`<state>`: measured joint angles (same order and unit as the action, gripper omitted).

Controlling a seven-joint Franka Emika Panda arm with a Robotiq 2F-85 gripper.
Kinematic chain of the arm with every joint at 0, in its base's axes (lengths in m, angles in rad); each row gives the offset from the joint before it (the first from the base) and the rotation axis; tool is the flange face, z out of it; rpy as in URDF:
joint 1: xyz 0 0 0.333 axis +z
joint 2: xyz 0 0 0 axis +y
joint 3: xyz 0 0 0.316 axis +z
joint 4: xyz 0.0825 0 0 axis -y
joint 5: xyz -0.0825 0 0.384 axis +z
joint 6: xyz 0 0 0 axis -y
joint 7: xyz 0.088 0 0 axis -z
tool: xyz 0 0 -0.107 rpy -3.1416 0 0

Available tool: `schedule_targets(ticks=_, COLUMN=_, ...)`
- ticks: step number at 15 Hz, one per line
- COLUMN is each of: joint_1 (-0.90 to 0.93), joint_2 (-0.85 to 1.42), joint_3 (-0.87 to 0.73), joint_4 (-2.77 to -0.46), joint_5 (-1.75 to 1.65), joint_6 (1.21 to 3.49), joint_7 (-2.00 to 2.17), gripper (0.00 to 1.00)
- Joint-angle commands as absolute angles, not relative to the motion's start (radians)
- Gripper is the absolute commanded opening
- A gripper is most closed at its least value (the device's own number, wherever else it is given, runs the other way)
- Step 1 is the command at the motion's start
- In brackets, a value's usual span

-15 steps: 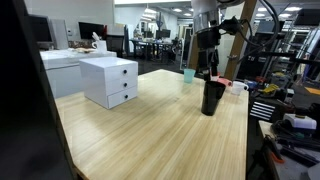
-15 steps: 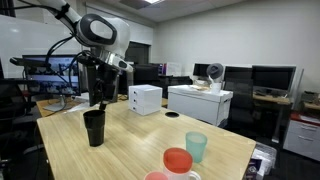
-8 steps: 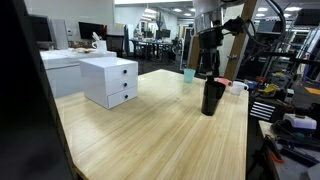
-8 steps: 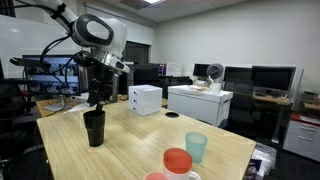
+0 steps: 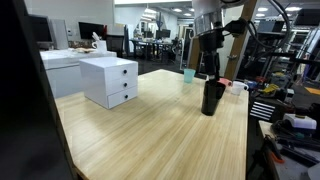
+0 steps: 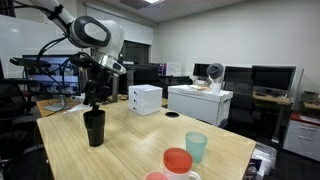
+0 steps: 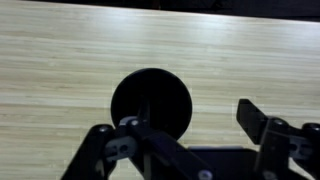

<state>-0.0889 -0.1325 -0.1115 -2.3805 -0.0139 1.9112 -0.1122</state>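
Observation:
A tall black cup (image 5: 212, 97) stands upright on the light wooden table (image 5: 150, 130); it also shows in the other exterior view (image 6: 95, 128). My gripper (image 5: 209, 70) (image 6: 96, 98) hangs just above the cup's mouth, apart from it. In the wrist view I look straight down into the cup's dark opening (image 7: 150, 100). The two black fingers of the gripper (image 7: 180, 130) are spread wide, with the cup's mouth between them. The gripper is open and holds nothing.
A white three-drawer box (image 5: 110, 80) (image 6: 146, 98) stands on the table. A teal cup (image 5: 189, 75) (image 6: 196, 146) and a red bowl (image 6: 178, 160) sit near one table edge. Desks, monitors and equipment racks surround the table.
The arm has shifted slightly above the black cup. The cup and the other things have not moved.

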Motion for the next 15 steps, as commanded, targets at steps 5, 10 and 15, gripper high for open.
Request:
schedule_targets(ticks=5, joint_1=-0.085, joint_2=-0.162, joint_3=-0.100, joint_4=-2.434, joint_5=-0.023, joint_6=1.947, joint_7=-0.132, gripper=0.39)
schedule_targets(ticks=10, joint_1=-0.090, joint_2=-0.160, joint_3=-0.103, joint_4=-2.442, joint_5=-0.035, joint_6=1.973, joint_7=-0.122, gripper=0.06)
schedule_targets(ticks=15, joint_1=-0.100, joint_2=-0.154, joint_3=-0.112, joint_4=-2.439, joint_5=-0.043, joint_6=2.001, joint_7=-0.111, gripper=0.04)
